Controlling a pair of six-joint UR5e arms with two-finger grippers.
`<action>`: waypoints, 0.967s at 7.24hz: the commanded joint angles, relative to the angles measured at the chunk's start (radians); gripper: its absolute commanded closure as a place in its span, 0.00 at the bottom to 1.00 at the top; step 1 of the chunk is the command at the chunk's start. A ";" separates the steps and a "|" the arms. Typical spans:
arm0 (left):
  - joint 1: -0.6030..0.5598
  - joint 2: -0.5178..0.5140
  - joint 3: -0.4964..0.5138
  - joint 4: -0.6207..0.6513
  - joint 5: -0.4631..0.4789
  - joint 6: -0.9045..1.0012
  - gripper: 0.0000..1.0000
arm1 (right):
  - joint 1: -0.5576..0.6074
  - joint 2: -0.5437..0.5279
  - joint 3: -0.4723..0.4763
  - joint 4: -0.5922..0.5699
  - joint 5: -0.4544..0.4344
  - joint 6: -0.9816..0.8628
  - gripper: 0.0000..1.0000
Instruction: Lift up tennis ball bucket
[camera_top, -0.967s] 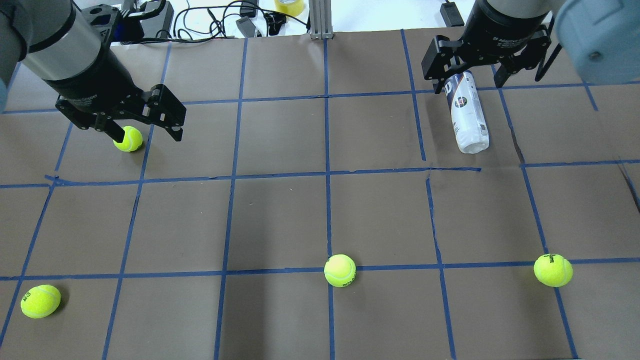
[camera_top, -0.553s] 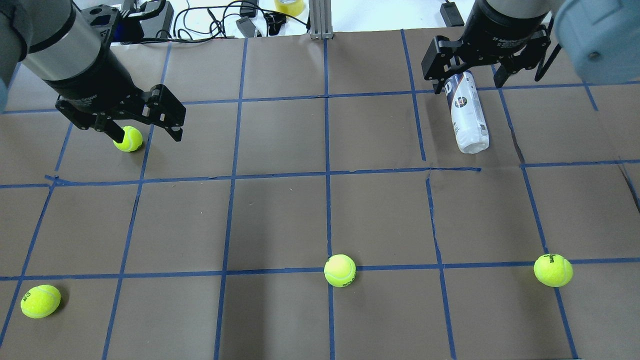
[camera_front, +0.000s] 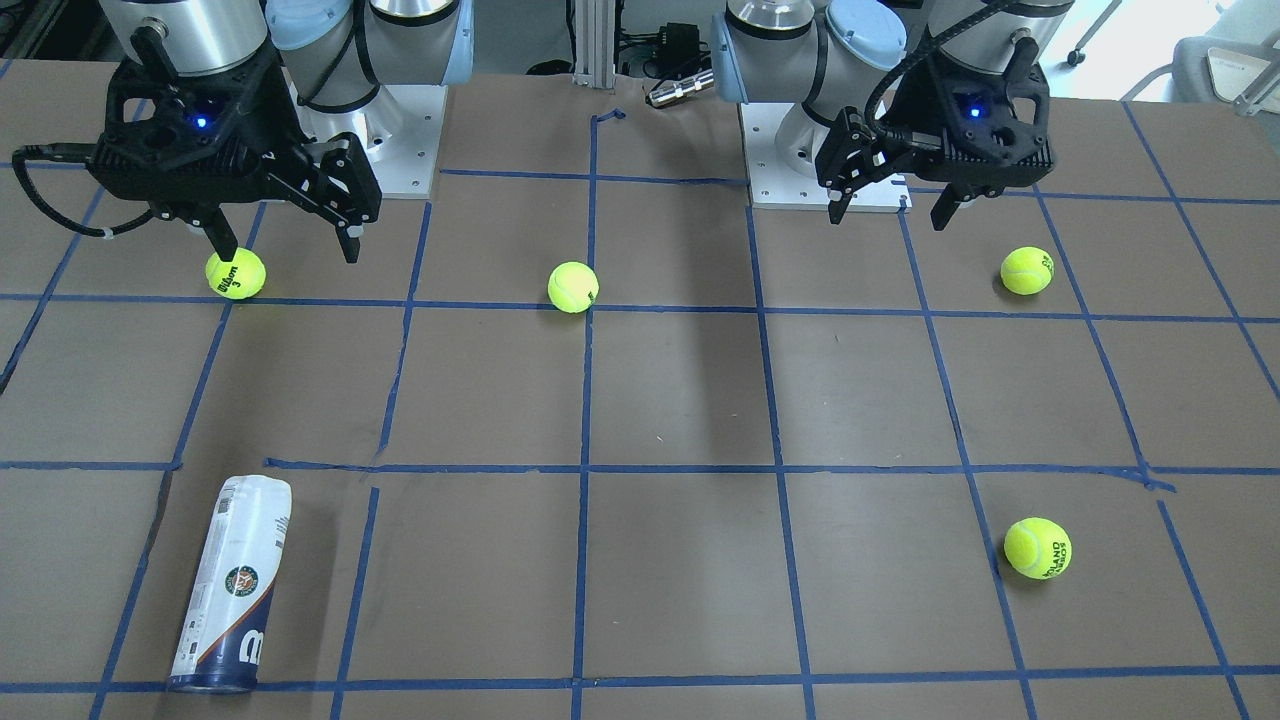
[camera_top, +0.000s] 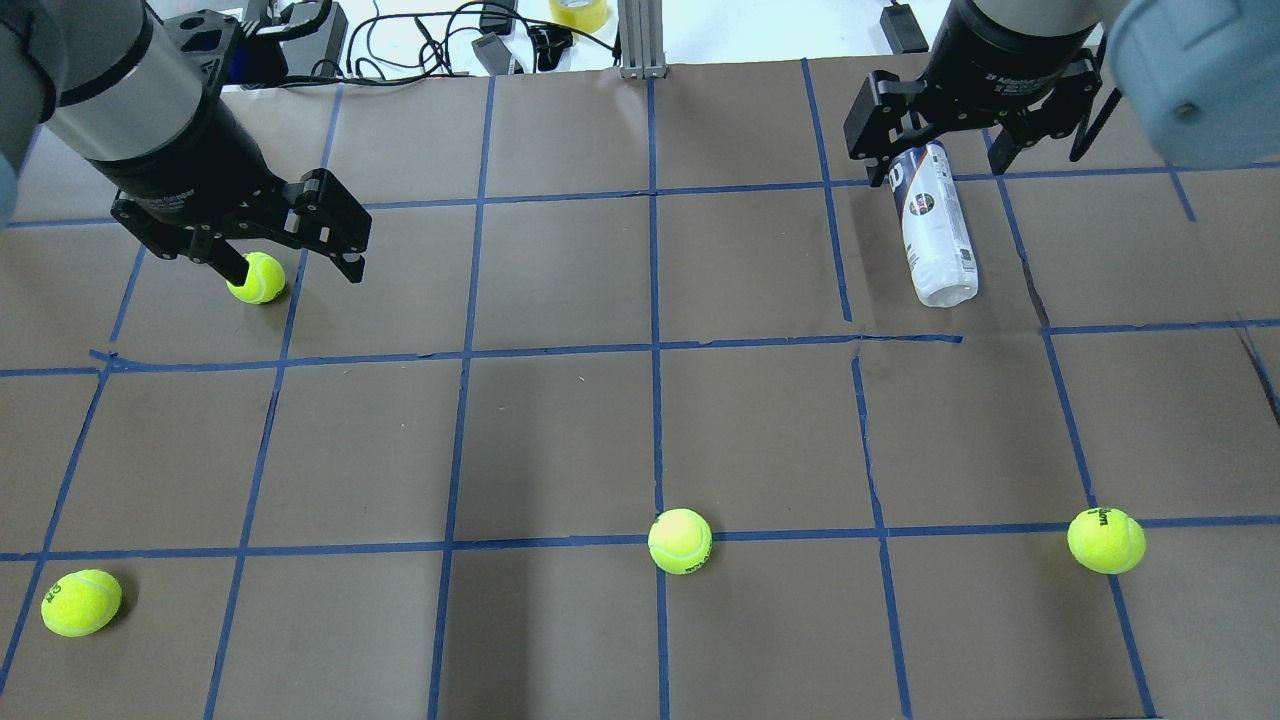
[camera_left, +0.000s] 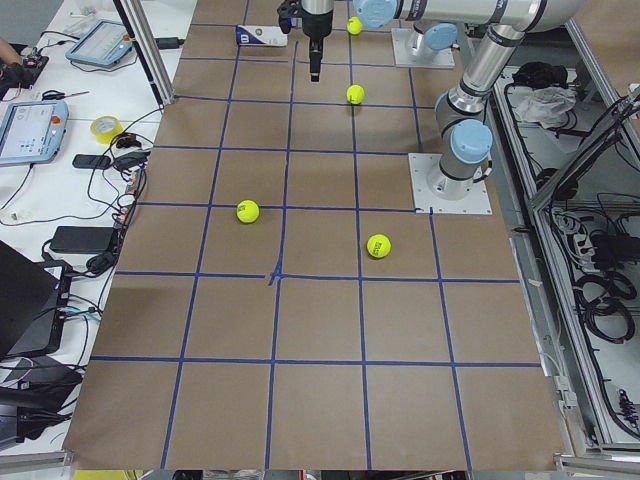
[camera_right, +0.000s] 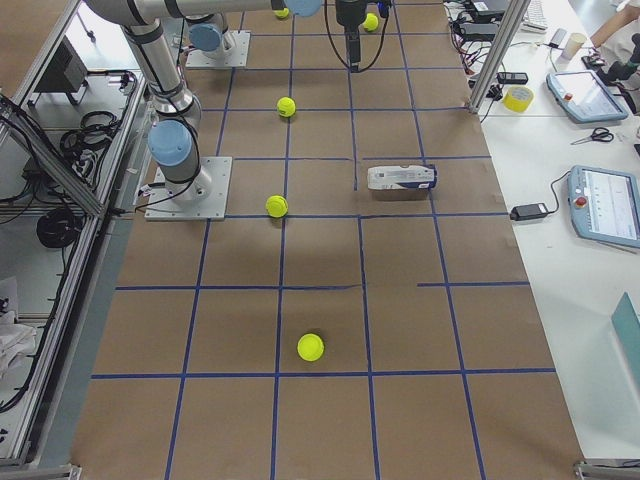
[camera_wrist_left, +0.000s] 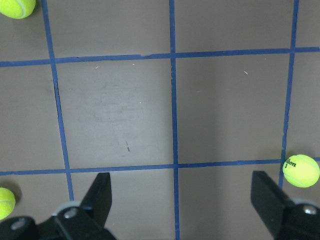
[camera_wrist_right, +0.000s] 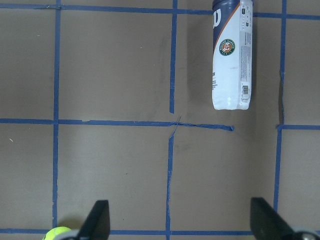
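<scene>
Matte brown-paper worktop (camera_front: 680, 400), gridded in blue tape. Upper left in the front view, right tool (camera_front: 288, 245); upper right, left tool (camera_front: 890, 215). Both spread wide and empty, held high, likely ahead of a reach. Lower left, tennis ball bucket (camera_front: 232, 585): slim glossy tube lying flat, not yet gripped. Scattered about, fuzzy yellow-green balls (camera_front: 573, 287).

The tennis ball bucket (camera_front: 232, 585), a white-labelled tube with navy end, lies on its side.
</scene>
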 joint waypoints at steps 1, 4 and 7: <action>-0.001 0.001 0.000 0.000 -0.001 0.000 0.00 | -0.001 0.020 0.003 -0.010 0.008 0.001 0.00; 0.001 0.001 0.000 -0.003 -0.002 0.000 0.00 | -0.030 0.055 0.003 -0.021 0.013 0.016 0.00; 0.004 0.001 0.000 -0.005 0.010 0.000 0.00 | -0.127 0.211 -0.015 -0.141 0.007 -0.052 0.00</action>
